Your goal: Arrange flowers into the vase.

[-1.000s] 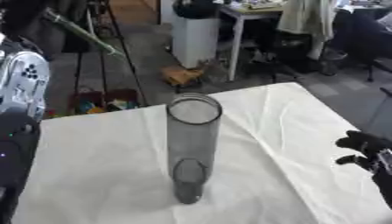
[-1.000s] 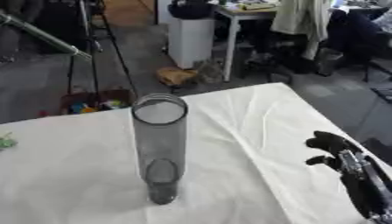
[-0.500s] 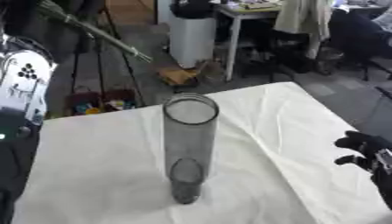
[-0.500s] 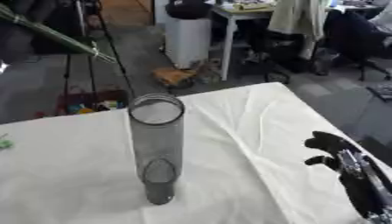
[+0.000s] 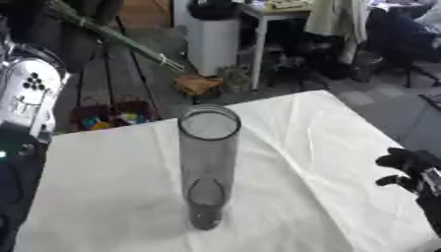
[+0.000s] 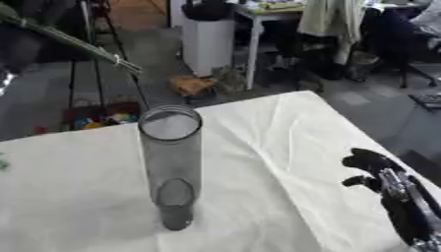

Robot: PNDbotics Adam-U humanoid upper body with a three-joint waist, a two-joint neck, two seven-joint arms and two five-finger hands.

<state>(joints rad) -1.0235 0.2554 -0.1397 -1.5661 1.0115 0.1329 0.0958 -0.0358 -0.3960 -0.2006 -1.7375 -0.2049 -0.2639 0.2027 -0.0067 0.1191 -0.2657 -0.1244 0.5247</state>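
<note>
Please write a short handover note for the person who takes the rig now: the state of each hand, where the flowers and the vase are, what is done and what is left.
Left hand: at the upper left, holding the stems.
Right hand: idle at the lower right over the table edge, fingers open, holding nothing.
Vase: tall clear cylinder, upright in the middle of the white cloth, empty.
Flowers: a bundle of green stems is up in the air at upper left, cut ends pointing down toward the vase, not yet over its mouth.
Done: nothing is in the vase.
Left: bring the stems over the mouth and lower them in.

Table (image 5: 362, 128) draped in wrinkled white cloth (image 5: 112, 197), tall clear glass vase (image 5: 207, 172) standing upright at its middle
</note>
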